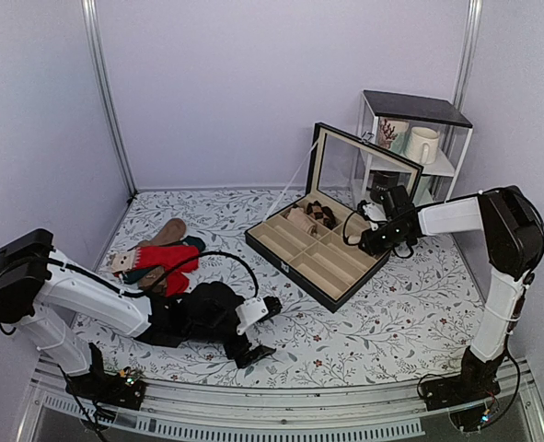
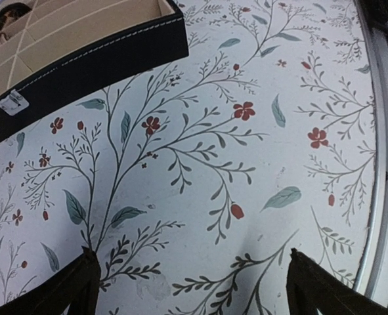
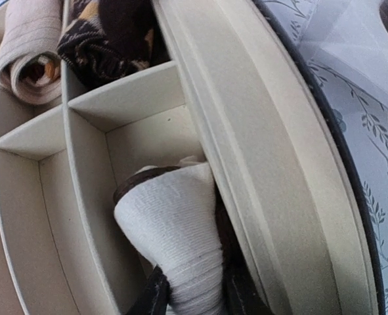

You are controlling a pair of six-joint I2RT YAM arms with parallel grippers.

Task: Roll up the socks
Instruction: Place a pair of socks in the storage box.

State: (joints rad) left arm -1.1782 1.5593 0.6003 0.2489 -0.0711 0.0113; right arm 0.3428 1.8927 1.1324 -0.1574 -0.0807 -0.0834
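The socks (image 3: 171, 223) show in the right wrist view as a cream knit roll with a dark brown edge. The roll sits in a compartment of the divided box (image 3: 246, 131), against its side wall. My right gripper (image 3: 194, 292) is opening around the roll's near end. In the top view the right gripper (image 1: 371, 238) reaches into the box (image 1: 290, 262) at its right corner and hides the roll. My left gripper (image 1: 264, 329) is open and empty, low over the floral cloth (image 2: 200, 164), in front of the box; its jaws stand wide apart in the left wrist view (image 2: 190, 257).
A beige sock roll (image 3: 29, 46) and a dark patterned roll (image 3: 108, 39) fill the box's back compartments. Red socks (image 1: 166, 260) and tan and teal socks (image 1: 168, 235) lie at the left. A shelf with mugs (image 1: 419, 143) stands behind the raised box lid (image 1: 364, 152).
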